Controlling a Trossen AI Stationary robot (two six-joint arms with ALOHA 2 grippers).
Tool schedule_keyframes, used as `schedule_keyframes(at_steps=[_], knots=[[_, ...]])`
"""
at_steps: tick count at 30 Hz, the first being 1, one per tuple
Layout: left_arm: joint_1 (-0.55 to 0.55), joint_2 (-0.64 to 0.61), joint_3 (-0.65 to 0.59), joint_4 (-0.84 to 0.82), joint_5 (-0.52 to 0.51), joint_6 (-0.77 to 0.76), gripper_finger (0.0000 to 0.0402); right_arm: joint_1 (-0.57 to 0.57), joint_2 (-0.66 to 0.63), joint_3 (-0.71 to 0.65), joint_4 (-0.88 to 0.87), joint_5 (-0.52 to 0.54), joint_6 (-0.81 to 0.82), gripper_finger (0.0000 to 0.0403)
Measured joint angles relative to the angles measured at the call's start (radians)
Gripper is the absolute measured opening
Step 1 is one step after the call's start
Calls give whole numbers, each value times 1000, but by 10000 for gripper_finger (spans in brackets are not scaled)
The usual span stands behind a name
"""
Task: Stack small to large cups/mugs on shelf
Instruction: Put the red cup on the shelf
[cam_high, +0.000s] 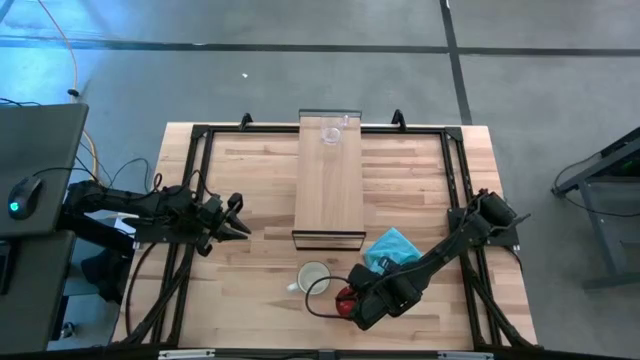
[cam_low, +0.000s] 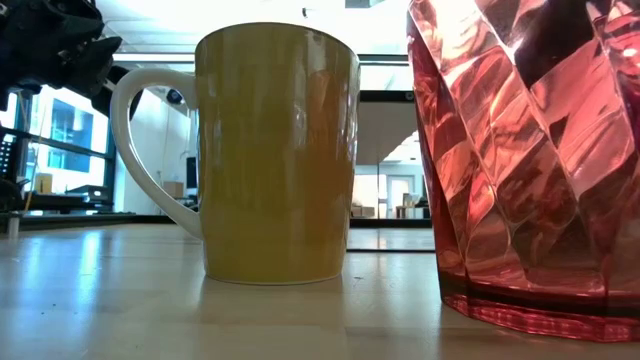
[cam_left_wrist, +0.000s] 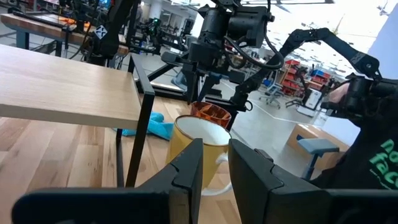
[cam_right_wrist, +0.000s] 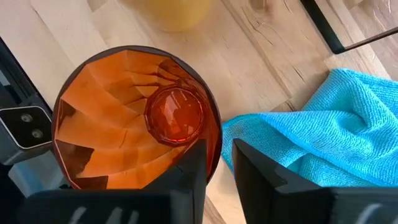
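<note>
The red translucent cup stands upright on its base on the tabletop near the near edge. My right gripper is over it from above, astride its rim. The cream handled mug stands just left of it, handle toward the left. The tiny clear glass stands on the far end of the shelf. My left gripper hovers left of the shelf, slightly open, touching nothing. My right gripper is closing on the red cup's rim, on the side toward the teal cloth. One finger is inside the cup and the other outside, pointing down from above. The cup stands upright with its base on the table.
A teal cloth lies crumpled beside the red cup, near the shelf's near right corner. The shelf's dark end frame stands close behind the mug. A black frame runs around the tabletop. Bare wood lies either side of the shelf.
</note>
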Motion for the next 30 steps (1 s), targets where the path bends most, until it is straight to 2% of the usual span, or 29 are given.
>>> schedule_keyframes(at_steps=[7, 13, 25, 30], knots=[[0, 0, 0, 0, 0, 0, 67, 0, 0, 0, 6, 0, 0, 48], [0, 0, 0, 0, 0, 0, 67, 0, 0, 0, 6, 2, -18, 5], [0, 0, 0, 0, -2, 0, 67, -12, 0, 4, 4, -14, -39, 1], [0, 0, 0, 0, -3, 0, 67, -19, 1, 45, -15, -21, -72, 1]])
